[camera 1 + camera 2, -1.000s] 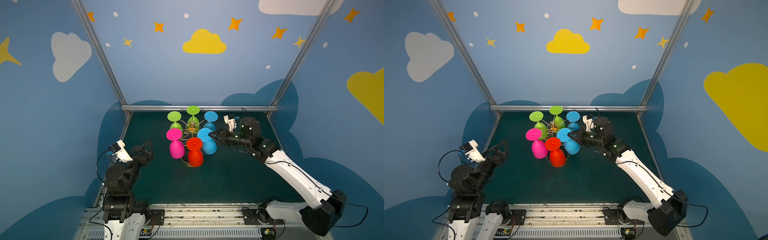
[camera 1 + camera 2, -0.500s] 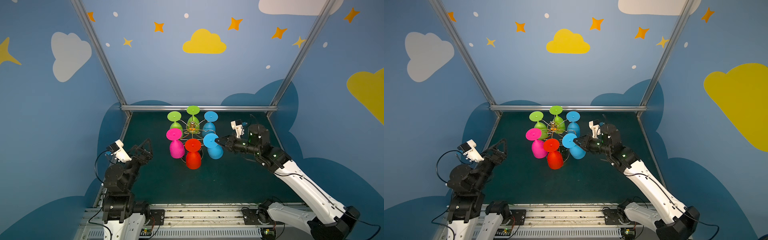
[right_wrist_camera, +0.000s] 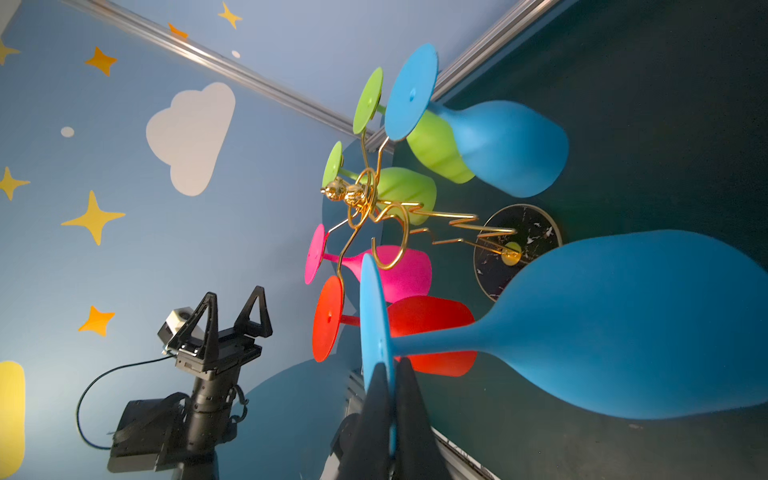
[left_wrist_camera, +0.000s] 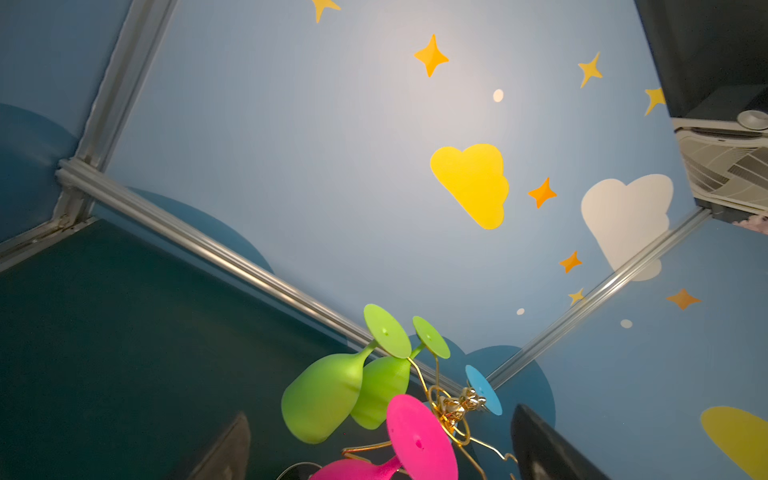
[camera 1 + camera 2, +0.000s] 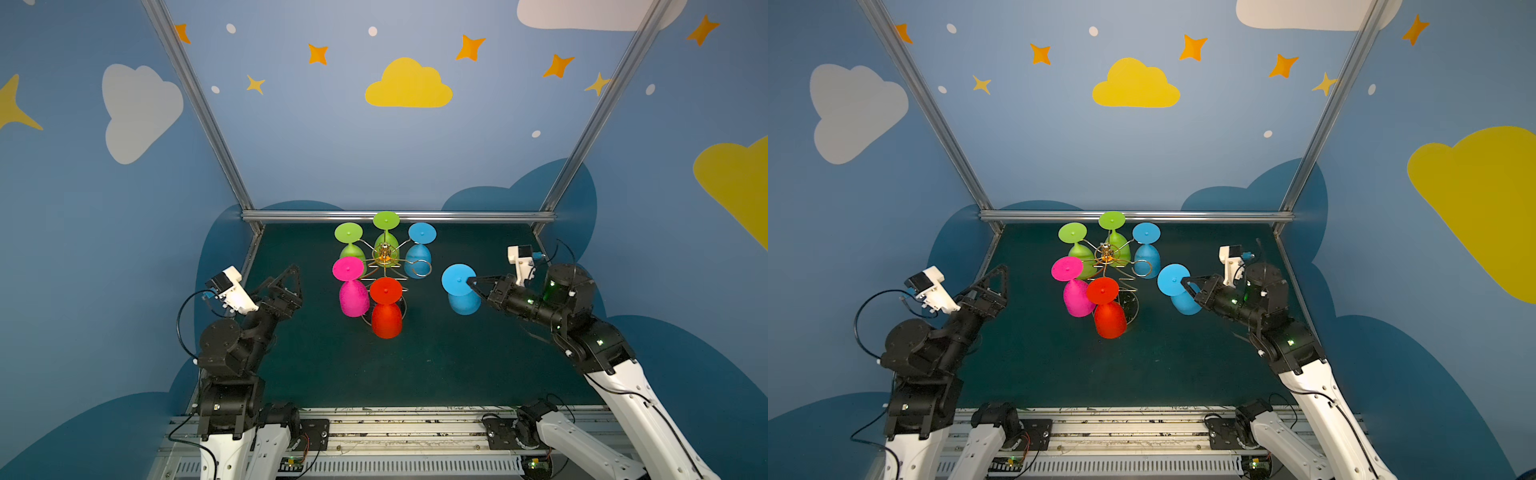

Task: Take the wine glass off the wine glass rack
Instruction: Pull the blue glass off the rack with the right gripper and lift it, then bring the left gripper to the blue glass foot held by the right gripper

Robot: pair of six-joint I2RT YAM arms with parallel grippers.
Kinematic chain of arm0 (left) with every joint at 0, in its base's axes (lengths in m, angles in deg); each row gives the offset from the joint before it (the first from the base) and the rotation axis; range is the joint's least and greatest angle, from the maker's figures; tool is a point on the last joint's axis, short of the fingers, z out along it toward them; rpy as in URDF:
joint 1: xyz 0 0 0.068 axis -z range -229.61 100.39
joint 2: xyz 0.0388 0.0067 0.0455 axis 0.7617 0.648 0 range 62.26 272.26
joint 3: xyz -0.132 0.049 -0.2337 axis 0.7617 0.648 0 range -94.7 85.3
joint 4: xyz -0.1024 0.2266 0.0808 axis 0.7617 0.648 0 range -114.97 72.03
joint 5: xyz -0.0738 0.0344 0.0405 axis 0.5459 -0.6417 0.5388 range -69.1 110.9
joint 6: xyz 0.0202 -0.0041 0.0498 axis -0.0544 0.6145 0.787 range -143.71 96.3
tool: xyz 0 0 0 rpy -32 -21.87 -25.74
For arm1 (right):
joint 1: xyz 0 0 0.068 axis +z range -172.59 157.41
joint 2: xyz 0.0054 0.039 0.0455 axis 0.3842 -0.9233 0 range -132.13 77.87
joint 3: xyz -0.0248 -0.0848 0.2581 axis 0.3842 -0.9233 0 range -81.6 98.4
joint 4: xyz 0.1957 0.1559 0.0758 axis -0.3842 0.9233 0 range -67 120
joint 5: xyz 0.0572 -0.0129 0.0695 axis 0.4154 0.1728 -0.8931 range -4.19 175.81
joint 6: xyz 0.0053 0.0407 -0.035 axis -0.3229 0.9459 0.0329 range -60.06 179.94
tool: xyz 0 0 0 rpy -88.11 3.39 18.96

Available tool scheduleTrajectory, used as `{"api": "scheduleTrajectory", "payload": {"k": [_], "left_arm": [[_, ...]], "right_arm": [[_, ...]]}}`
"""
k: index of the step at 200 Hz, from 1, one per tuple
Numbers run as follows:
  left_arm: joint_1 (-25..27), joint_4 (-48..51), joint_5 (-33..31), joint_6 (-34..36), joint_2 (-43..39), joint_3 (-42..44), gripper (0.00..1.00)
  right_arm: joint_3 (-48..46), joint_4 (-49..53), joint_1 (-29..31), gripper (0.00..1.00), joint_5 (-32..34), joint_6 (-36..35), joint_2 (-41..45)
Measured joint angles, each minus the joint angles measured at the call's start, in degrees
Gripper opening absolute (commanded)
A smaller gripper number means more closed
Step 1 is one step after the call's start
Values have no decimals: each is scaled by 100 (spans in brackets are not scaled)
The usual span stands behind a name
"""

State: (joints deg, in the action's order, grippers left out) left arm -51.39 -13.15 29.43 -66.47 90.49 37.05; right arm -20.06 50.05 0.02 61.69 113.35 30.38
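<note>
Blue and matte, the blue wine glass [image 5: 457, 279] you are after is off the wine glass rack [image 5: 384, 253] and clear of it. In both top views it is just to the right of the stand [image 5: 1172, 279], foot disc up and bowl down over the dark green bench [image 5: 436, 365]. Your right fingers [image 5: 483, 286] are clamped on the rim of that foot disc. The right wrist view shows the two black fingers [image 3: 409, 415] pressed together with the disc's edge pinched between them. The bowl's mouth hangs well above the bench.

Beside the held glass, one gold loop [image 5: 422, 268] of the rack stands empty, facing it. Five other glasses hang bowl-down from the other loops. A red glass [image 5: 386, 307] and a pink glass [image 5: 352, 286] are on the near side. Two green glasses [image 5: 350, 243] and a second blue glass [image 5: 419, 253] are toward the back rail [image 5: 395, 216]. The rack's round dark base [image 3: 536, 232], gold-rimmed, lies flat on the bench under the zigzag wire.

Your left fingers [image 3: 210, 300] are spread wide apart and hold nothing. That arm is folded near the left edge of the bench, well apart from the rack, with its fingers pointing toward it.
</note>
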Motion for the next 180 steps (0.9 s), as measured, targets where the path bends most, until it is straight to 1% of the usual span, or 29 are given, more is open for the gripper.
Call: {"api": "scheduleTrajectory", "payload": {"k": [25, 50, 69, 87, 105, 132, 156, 180], "left_arm": [[0, -44, 715, -15, 592, -555, 80], [0, -264, 1797, -184, 1405, -1228, 71], [50, -640, 2645, -466, 2006, -1652, 69], [258, -951, 3195, -682, 2531, -1991, 68], [667, -1062, 3515, -730, 3008, -2352, 69], [1513, -1165, 3807, -645, 3735, -2966, 68], [2155, -1252, 3939, -549, 4365, -3484, 68], [2614, -1353, 4033, -525, 4894, -3888, 68]], "right_arm": [[116, 179, -459, 0, -120, -262, 20], [669, 245, -632, 0, -249, -662, -236], [1191, 210, -645, 0, -376, -1008, -452], [1648, 144, -662, 0, -562, -1331, -662], [1993, 105, -667, 0, -761, -1578, -872], [2256, 13, -664, 0, -1062, -1805, -1117], [2358, -90, -654, 0, -1305, -1884, -1255], [2376, -236, -605, 0, -1478, -1893, -1294]]}}
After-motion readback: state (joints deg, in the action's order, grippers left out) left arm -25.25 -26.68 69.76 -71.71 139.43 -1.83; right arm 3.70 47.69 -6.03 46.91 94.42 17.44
